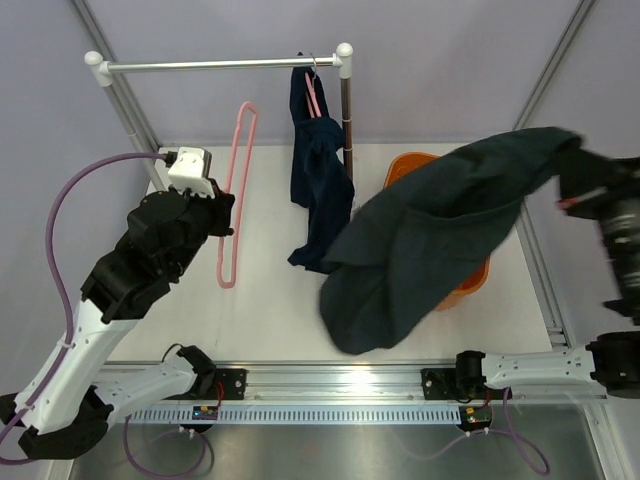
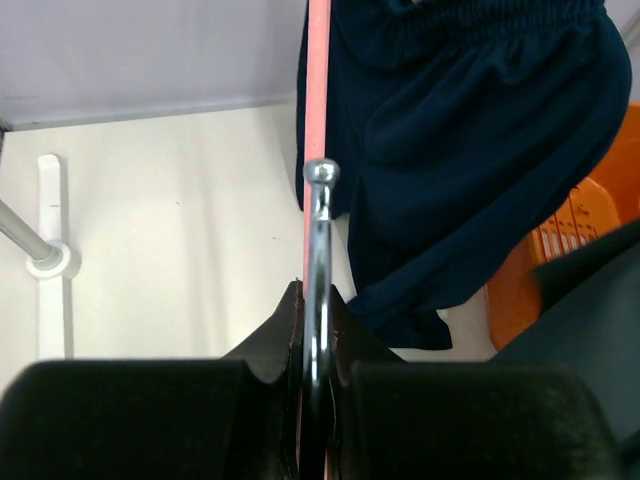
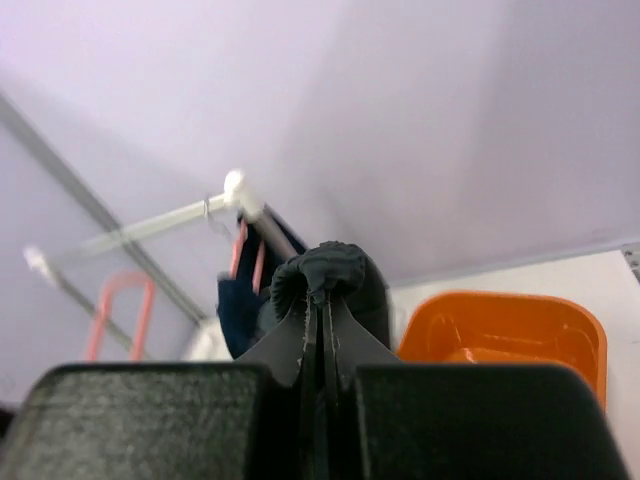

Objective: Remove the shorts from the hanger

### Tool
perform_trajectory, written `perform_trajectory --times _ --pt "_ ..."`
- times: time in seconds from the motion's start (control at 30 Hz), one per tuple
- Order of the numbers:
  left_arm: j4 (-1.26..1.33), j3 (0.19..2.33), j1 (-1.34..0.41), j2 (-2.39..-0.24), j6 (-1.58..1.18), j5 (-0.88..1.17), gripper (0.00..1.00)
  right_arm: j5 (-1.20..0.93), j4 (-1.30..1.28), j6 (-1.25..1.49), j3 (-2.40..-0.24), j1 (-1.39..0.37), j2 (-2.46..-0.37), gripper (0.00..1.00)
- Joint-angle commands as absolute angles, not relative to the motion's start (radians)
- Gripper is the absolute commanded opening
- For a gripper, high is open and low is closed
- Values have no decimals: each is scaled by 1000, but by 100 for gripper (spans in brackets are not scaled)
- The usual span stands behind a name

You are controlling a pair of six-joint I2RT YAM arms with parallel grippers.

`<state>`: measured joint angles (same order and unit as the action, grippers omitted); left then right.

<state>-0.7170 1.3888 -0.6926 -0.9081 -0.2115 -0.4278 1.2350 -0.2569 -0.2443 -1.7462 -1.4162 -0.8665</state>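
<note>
One pair of dark grey-green shorts hangs spread out from my right gripper and drapes over the orange basket. In the right wrist view that gripper is shut on a bunched fold of the cloth. A second pair of shorts hangs on a pink hanger hooked over the rail. My left gripper holds an empty pink hanger away from the rail. In the left wrist view it is shut on the hanger's metal hook.
The rail stands on white-capped posts at the table's back edge. The orange basket sits at the right, partly under the held cloth. Grey frame bars run along the table's sides.
</note>
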Motion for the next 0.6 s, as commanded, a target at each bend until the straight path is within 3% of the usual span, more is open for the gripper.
perform_trajectory --times 0.0,0.13,0.37,0.5,0.57 --pt "-676 1373 -690 -877 -236 -358 0 1263 401 -726 -1641 -1413 -812 0" --pt "-673 1351 -690 -867 -247 -328 0 1209 573 -914 -1678 -1411 -842 0" --pt "-658 1313 -690 -854 -249 -311 0 1157 545 -1037 -1860 -1411 -1001 0" --pt "-657 1310 -690 -856 -247 -298 0 1151 277 -943 -2037 -1361 -1159 0" --pt "-657 1310 -690 -856 -244 -293 0 1120 124 -768 -2161 -1228 -1243 0"
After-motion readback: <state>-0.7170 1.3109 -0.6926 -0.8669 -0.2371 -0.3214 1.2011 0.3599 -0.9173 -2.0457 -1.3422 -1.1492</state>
